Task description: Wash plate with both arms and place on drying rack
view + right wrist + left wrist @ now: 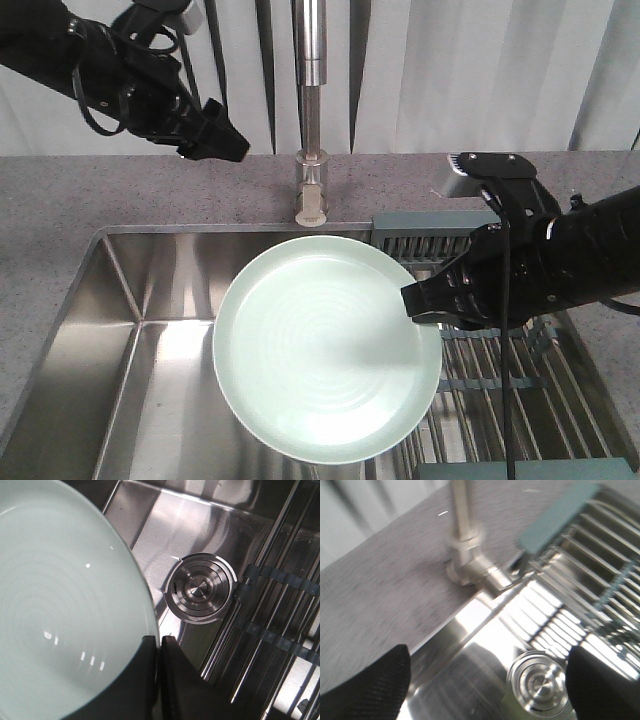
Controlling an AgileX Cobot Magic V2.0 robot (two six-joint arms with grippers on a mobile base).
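Exterior front-facing view: the left gripper [222, 143] hangs high near the back left corner of the sink [120, 330], fingers wide apart and empty. The plate [320, 350] is held steeply tilted over the sink's right half, in front of the faucet [311, 100]. The right gripper [418, 300], reaching low across the drying rack [420, 222], pinches its right rim tightly. For washing, I judge this pinch must be firm and the left arm's descent slow.

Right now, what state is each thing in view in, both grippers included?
Round pale mint-green plate: held up by its rim, off the rack.
Right black gripper: shut on the plate's rim.
Left black gripper: open, holding nothing.
Steel tap: no water seen running.
Grey-green metal-rod drying rack: no plate on it.
Round steel drain: fitted in place; plugged or not, cannot tell.
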